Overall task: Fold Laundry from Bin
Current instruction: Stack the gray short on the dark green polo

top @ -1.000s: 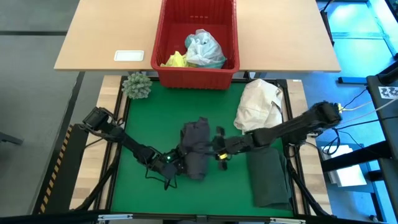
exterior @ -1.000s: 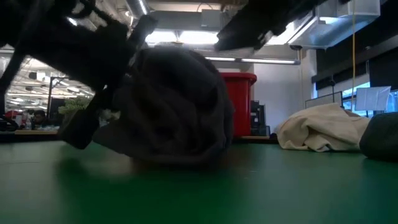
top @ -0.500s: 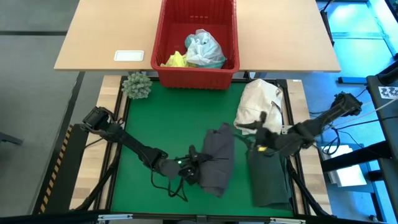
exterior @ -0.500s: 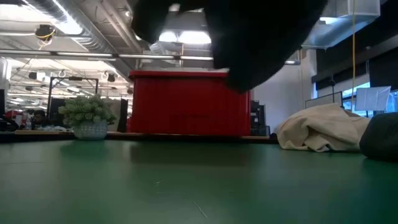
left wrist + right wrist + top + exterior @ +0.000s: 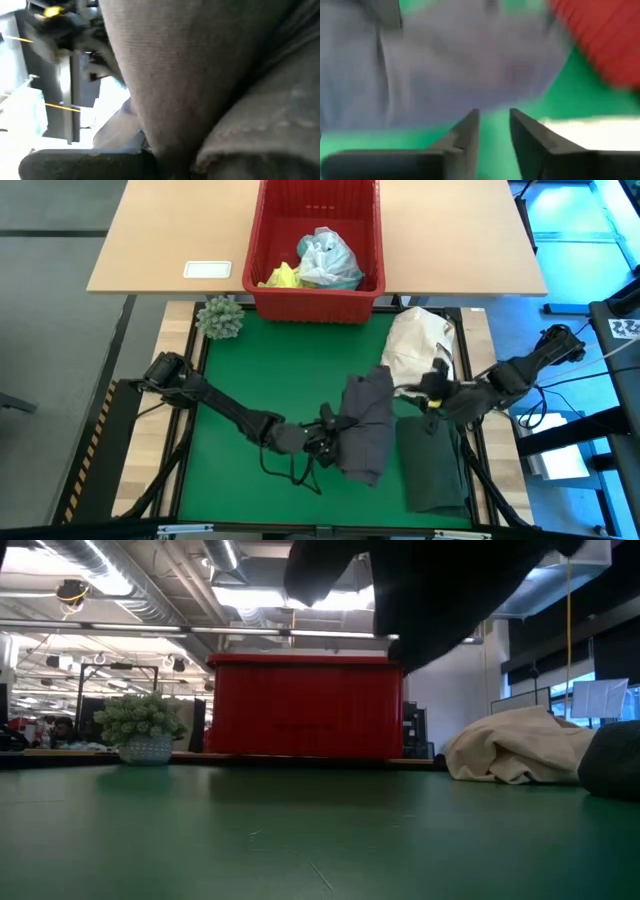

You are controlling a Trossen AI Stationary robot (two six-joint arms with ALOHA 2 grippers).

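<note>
The left gripper (image 5: 328,442) is clamped on the edge of a grey garment (image 5: 364,425), which hangs crumpled above the green mat (image 5: 270,375), well in front of the red bin (image 5: 262,290) and clear of the surface: from table height only its dark underside (image 5: 430,590) shows, up above the mat. In the left wrist view the grey cloth (image 5: 210,75) fills about the right two thirds.

The right gripper (image 5: 436,392) sits just off the garment's far side, over the near edge of the cream-white cloth bundle (image 5: 415,340). Its fingers (image 5: 467,132) stand a narrow gap apart with nothing between them, only green mat showing through.

A dark green-black garment (image 5: 432,465) lies flat on the mat beside the hanging grey one, in front of the bundle. Inside the bin lie a light turquoise-blue piece (image 5: 328,258) and a bright yellow one (image 5: 283,277). A spiky green ball (image 5: 220,317) sits by the bin's corner.
</note>
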